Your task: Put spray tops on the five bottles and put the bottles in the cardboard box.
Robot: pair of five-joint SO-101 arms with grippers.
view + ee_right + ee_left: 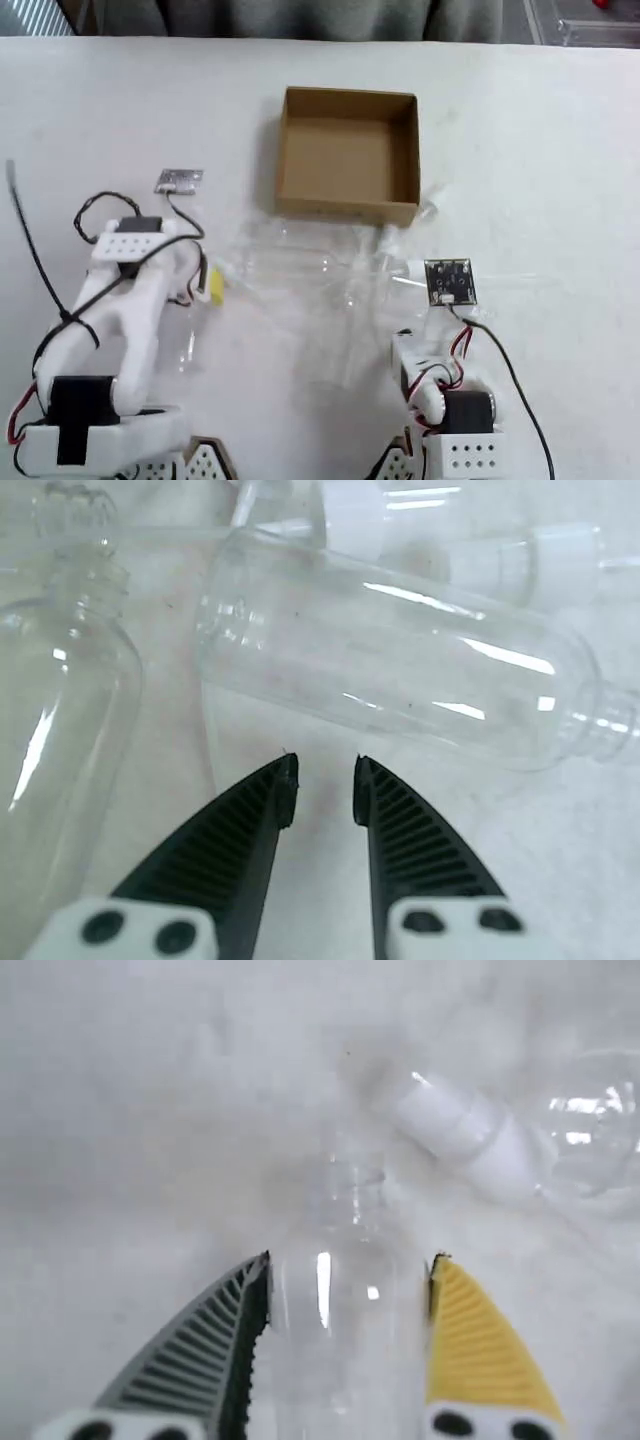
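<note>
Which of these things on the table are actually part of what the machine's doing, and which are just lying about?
In the job: cardboard box, empty; held bottle between the left gripper's fingers; lying bottle by the right gripper; white spray tops.
Lying about: clear plastic tub at the far edge; grey cloth-like thing behind the table.

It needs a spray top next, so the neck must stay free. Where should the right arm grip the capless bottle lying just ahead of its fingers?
Probably mid-body: the clear bottle lies on its side, a straight cylinder, threaded neck bare. Come down from above, wrist turned so the fingers span its width; the right gripper must open wider.
</note>
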